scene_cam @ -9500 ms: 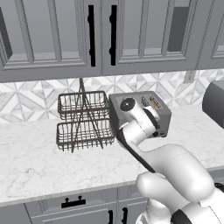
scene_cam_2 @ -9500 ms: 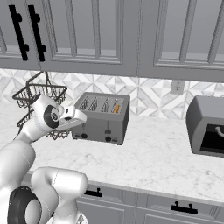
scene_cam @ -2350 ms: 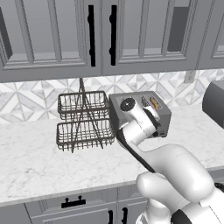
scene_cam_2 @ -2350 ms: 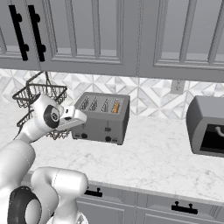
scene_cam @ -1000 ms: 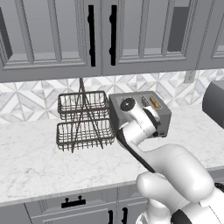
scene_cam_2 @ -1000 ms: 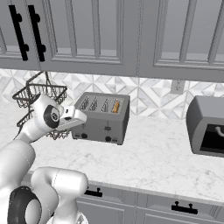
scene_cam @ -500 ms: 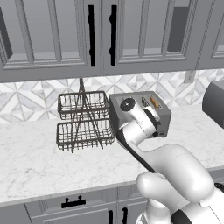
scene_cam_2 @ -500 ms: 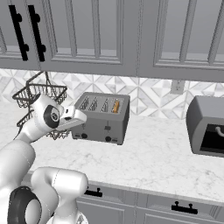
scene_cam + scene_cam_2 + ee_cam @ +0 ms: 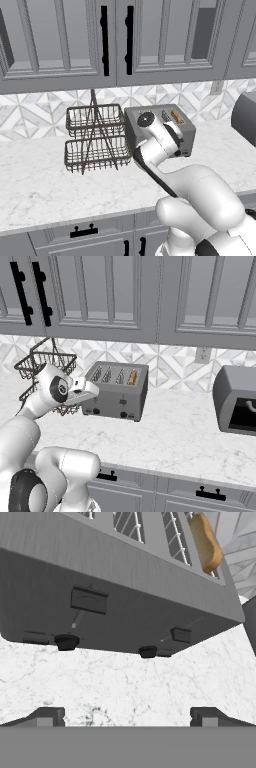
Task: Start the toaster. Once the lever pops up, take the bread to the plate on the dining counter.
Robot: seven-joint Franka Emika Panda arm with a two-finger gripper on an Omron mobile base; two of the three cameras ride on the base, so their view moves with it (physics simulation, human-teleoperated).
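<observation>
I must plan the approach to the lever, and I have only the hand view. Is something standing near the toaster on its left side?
Observer: Yes. A two-tier wire basket rack stands on the counter, close beside the toaster on its left.
Operator: And on the right side?
Observer: A grey appliance stands further right, well apart from the toaster.
Operator: How many slots does the toaster have in all?
Observer: Four. The bread sits in the rightmost one.
</observation>
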